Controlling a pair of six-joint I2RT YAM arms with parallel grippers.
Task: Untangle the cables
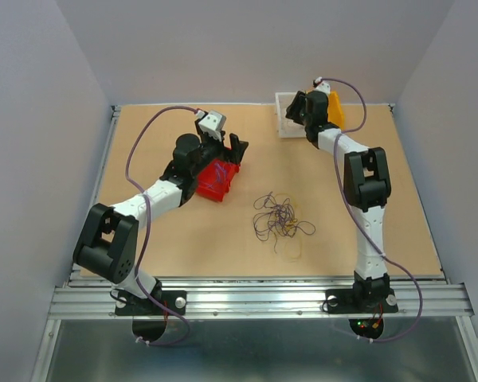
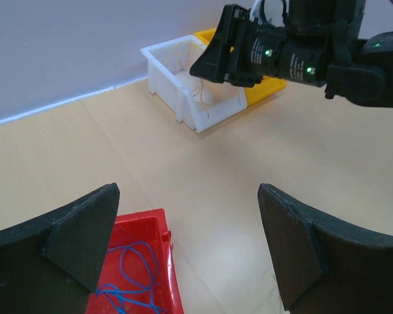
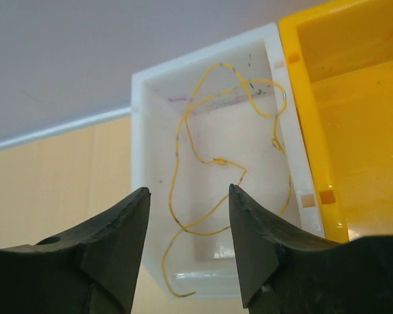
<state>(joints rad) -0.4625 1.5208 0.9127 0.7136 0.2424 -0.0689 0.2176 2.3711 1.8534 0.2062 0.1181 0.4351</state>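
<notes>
right gripper (image 3: 189, 196) half open, empty, over yellow cable (image 3: 177, 147) in white bin (image 3: 137, 124); left gripper (image 2: 188, 196) wide open, empty.

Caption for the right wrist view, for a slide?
Right gripper open over the white bin, a yellow wire looped across it; yellow bin beside.

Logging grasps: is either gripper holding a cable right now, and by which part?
Nothing is held: right gripper open over the yellow wire in the white bin; left gripper open, empty.
</notes>
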